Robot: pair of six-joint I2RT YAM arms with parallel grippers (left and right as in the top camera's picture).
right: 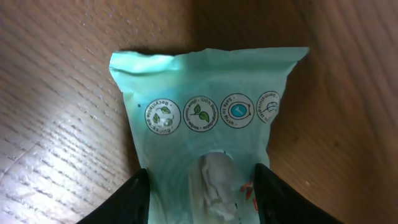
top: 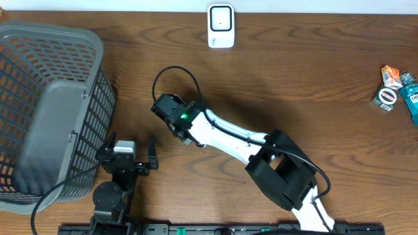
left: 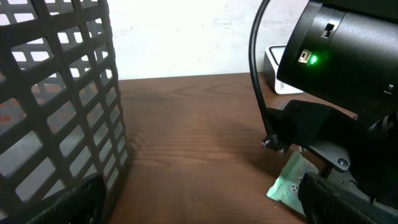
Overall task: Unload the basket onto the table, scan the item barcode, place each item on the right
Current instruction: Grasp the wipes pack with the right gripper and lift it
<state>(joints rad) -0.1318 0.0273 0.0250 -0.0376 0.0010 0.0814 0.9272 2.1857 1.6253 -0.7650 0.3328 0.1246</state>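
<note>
Right gripper (right: 202, 200) is down low over the mint-green packet (right: 205, 112), which lies on the wooden table (top: 294, 85) just left of centre in the overhead view, under the wrist with the green light. From the wrist camera the two dark fingers (right: 127, 202) stand apart at the bottom of the frame, one at each long edge of the packet. Whether they are biting on it or only flanking it, I cannot tell. That straddle makes sense: taking a flat, soft pouch across its narrow width looks like the steadiest hold, and it leaves the broad faces free to be turned. The face showing carries a row of round printed symbols and a crumpled patch in the middle, with no barcode in sight, so the code is probably underneath or nearer the fingers. The white scanner (top: 221, 26) sits at the top centre of the overhead view, well apart from the packet, so a lift and a carry toward it look like the work ahead. Left gripper (top: 128, 149) waits at the lower left beside the grey basket (top: 98, 46), fingers spread wide and holding nothing, likely kept out of the way. A few small items (top: 392, 88) lie at the far right edge.
</note>
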